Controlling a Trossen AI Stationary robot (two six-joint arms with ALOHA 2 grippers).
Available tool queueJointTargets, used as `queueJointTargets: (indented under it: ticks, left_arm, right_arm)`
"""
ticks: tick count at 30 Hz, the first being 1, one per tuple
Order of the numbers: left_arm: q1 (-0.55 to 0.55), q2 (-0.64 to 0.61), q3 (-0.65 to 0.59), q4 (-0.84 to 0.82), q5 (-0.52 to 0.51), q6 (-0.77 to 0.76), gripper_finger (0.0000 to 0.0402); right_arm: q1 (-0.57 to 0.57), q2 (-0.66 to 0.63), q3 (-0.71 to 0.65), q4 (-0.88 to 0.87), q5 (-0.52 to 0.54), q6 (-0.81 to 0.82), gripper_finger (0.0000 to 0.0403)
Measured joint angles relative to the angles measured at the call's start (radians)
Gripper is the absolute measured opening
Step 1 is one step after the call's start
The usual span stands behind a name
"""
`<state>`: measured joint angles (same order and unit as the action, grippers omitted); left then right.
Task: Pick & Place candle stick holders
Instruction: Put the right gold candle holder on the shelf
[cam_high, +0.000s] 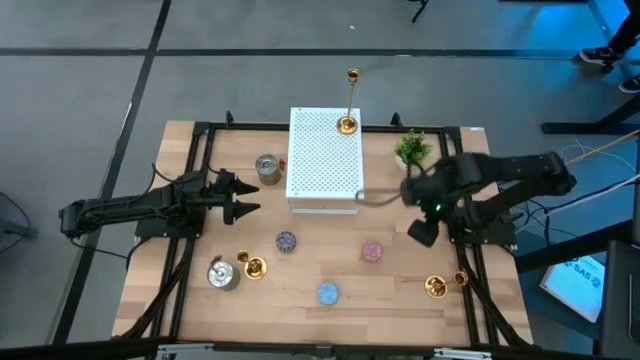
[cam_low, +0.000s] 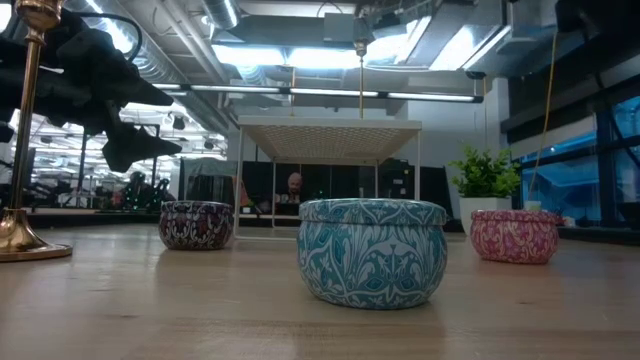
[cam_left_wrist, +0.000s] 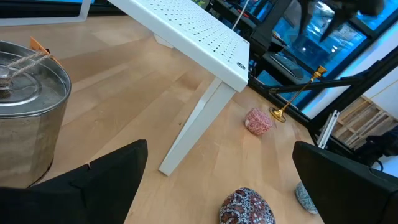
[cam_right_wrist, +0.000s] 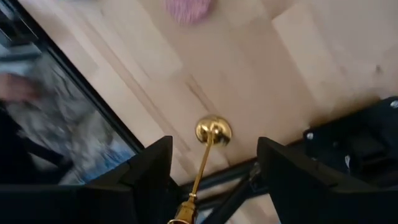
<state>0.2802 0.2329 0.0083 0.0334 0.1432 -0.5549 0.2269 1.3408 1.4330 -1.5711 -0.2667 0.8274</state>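
Observation:
A tall thin gold holder (cam_high: 437, 287) stands near the table's right front corner and also shows in the right wrist view (cam_right_wrist: 213, 131) and the left wrist view (cam_left_wrist: 297, 94). My right gripper (cam_high: 423, 232) is open above it, its fingers (cam_right_wrist: 152, 168) not around the stem. Another tall gold holder (cam_high: 347, 124) stands on the white perforated box (cam_high: 325, 160). A third gold holder (cam_high: 252, 266) stands front left beside a silvery cup (cam_high: 222, 274). Another silvery cup (cam_high: 267, 168) stands left of the box. My left gripper (cam_high: 245, 197) is open and empty near it.
Three small patterned tins stand on the front half of the table: purple (cam_high: 286, 241), blue (cam_high: 327, 293) and pink (cam_high: 372, 250). A green potted plant (cam_high: 412, 148) stands right of the box. Black frame rails (cam_high: 470, 270) run along both table sides.

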Motion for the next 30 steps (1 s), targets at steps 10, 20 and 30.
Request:
queueJointTargets:
  ticks: [10,20,30]
  left_arm:
    - [0.0,0.0,0.0,0.0,0.0,0.0,0.04]
    - [0.0,0.0,0.0,0.0,0.0,0.0,0.04]
    - [0.0,0.0,0.0,0.0,0.0,0.0,0.04]
  right_arm:
    - [0.229,0.211,0.0,0.007,-0.072,0.022,0.024]
    - [0.387,0.367,0.0,0.0,-0.208,0.055,0.024]
    - [0.401,0.393,0.0,0.001,-0.176,0.007,0.024]
